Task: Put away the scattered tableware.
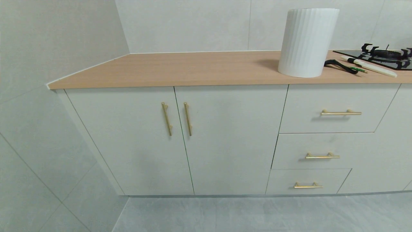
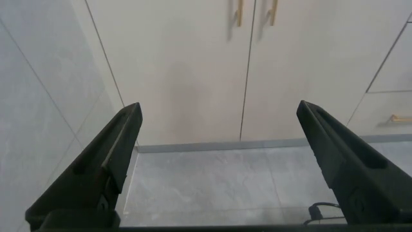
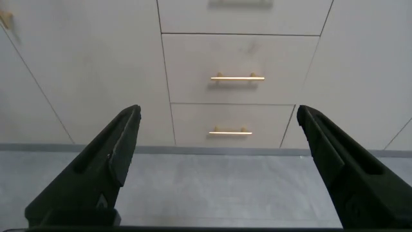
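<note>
Left wrist view, jaws: your left gripper [image 2: 217, 109] hangs low, fingers spread wide with nothing between them. It faces floor tile and the foot of the cabinet doors [image 2: 193, 58].
Right wrist view, jaws: your right gripper [image 3: 217, 111] is spread just as wide and is also empty. It faces the lower drawers [image 3: 238, 67] and their brass handles [image 3: 237, 78].
Tableware: in the head view, a black-handled utensil [image 1: 341, 66], a small green piece [image 1: 360, 69] and a long white utensil [image 1: 370, 67] lie flat on the countertop [image 1: 180, 69]. They sit at its far right, well apart from both grippers.
Neighbours: the ribbed white container [image 1: 307, 42] stands upright just beside the black handle. The stove [image 1: 386, 54] sits on the other side.
Risk, container: it is tall and looks easy to tip. Bring an arm in from the left and a forearm could knock it over onto the utensils.
Risk, grasp: the pieces are thin and lie flat on wood. Come down off-centre and the jaws will probably push them along the counter rather than lift them.
Risk, stove: the white utensil runs along the stove's edge; whether they touch, you cannot tell. Dragging it could catch the black grate.
Risk, storage: every drawer and door is shut. Pick up a piece first and you may have no free gripper left for a handle.
</note>
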{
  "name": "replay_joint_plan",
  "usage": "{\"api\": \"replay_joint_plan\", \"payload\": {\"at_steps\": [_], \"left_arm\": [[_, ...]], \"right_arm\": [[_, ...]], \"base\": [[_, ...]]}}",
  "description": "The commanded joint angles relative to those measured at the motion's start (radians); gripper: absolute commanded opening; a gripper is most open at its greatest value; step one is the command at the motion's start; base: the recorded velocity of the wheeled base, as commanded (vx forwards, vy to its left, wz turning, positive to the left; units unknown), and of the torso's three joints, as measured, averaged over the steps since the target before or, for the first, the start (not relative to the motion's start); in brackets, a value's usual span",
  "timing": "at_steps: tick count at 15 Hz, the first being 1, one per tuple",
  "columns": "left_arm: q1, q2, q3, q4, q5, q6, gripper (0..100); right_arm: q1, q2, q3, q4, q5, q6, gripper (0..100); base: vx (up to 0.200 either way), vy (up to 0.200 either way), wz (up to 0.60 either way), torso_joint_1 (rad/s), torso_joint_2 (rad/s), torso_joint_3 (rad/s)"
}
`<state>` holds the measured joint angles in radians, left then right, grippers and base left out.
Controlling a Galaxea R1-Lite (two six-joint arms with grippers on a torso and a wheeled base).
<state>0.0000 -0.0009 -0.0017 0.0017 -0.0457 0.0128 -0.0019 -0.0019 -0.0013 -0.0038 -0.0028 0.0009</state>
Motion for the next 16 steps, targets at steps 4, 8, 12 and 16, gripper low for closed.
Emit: {"api": "replay_joint_plan", "payload": {"at_steps": [4, 8, 12, 16], "left_arm": [[0.0, 0.001, 0.0, 0.001, 0.001, 0.0, 100], [0.0, 0.001, 0.0, 0.0, 0.02, -0.007, 100], [0.0, 0.001, 0.0, 0.0, 0.018, -0.007, 100], [0.0, 0.001, 0.0, 0.0, 0.018, -0.005, 100]], "right_arm": [[0.0, 0.002, 0.001, 0.002, 0.0, 0.005, 100], [0.0, 0.002, 0.001, 0.002, 0.0, 0.005, 100], [0.0, 0.002, 0.001, 0.002, 0.001, 0.005, 100], [0.0, 0.002, 0.001, 0.002, 0.001, 0.005, 100]], "base": [[0.0, 0.0, 0.0, 0.0, 0.0, 0.0], [0.0, 0.0, 0.0, 0.0, 0.0, 0.0], [0.0, 0.0, 0.0, 0.0, 0.0, 0.0], [0.0, -0.2, 0.0, 0.002, 0.0, 0.006]]}}
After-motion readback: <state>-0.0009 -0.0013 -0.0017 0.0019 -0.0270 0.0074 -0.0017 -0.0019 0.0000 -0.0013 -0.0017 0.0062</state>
